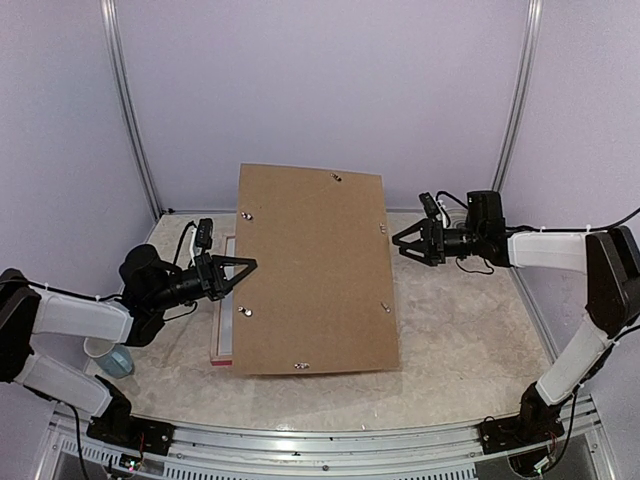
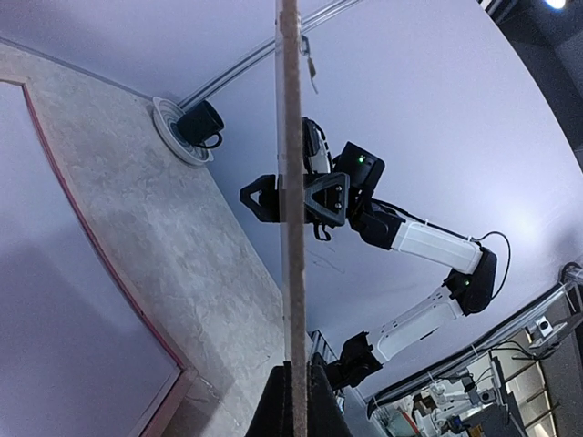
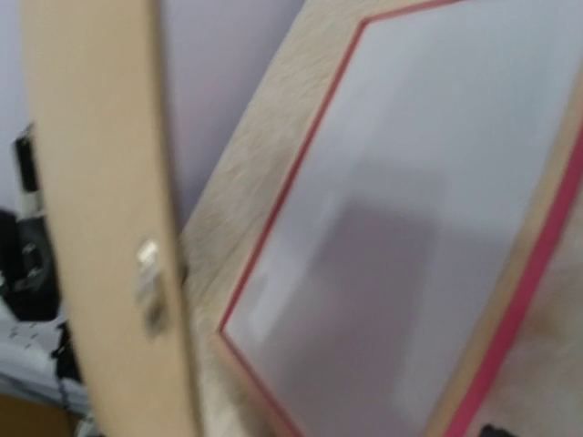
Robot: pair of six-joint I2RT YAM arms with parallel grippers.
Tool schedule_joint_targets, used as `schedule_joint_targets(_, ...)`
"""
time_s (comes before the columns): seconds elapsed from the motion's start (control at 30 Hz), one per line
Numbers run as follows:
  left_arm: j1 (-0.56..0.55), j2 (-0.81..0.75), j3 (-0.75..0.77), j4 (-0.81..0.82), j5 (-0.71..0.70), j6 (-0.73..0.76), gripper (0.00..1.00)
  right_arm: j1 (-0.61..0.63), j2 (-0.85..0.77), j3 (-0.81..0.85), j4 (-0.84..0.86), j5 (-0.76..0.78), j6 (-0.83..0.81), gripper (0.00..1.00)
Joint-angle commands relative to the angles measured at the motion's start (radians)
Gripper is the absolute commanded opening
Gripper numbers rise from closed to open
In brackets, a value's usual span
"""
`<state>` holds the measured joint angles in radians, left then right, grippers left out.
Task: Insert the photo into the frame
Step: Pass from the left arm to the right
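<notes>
Frame (image 1: pixel 222 340) lies flat on the table (image 1: pixel 470 340), left of centre. From above only its left rail shows, pink-red at the near corner, and the rest hides under the board (image 1: pixel 315 270). The right wrist view shows its pane (image 3: pixel 392 228) bare and greyish inside the red rim, with no print that I can make out. The photo appears in no view (it may be out of sight behind the board; I cannot tell). The frame looks thin and light but stiff, and its pane is likely slick and breakable, so I would hold it by the wooden rails and never press on the middle. The photo, being paper, should be limp and easily creased, so it is best taken by an edge or corner. The board slants over the frame; its near edge looks low by the frame's near corner and its far edge lifted. The left gripper (image 1: pixel 240 266) is pinched tight on the board's left edge. The right gripper (image 1: pixel 398 243) stands spread at the right edge, just short of it and not closed on it, as far as the left wrist view shows. That board is the main obstacle: where it hangs it covers the opening, and its small metal clips (image 1: pixel 246 311) could scrape the pane if it drops. A pale cup (image 1: pixel 116 360) sits at the near left beside the left arm, apart from the frame.
</notes>
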<state>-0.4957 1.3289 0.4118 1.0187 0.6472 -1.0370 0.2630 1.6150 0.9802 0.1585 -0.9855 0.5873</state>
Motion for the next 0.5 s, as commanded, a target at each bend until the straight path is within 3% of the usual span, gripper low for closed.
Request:
schedule_joint_targets(0.0, 0.011, -0.007, -0.009, 0.136, -0.004, -0.026, 0.0, 0.003, -0.031, -0.05, 0.079, -0.118, 0.033, 0.87)
schedule_joint_targets(0.23, 0.014, 0.02, -0.028, 0.202, -0.006, -0.064, 0.0, 0.078, 0.032, -0.068, 0.197, -0.181, 0.077, 0.87)
schedule_joint_targets(0.47, 0.015, 0.039, -0.045, 0.243, -0.008, -0.092, 0.0, 0.118, 0.125, -0.096, 0.505, -0.237, 0.253, 0.82)
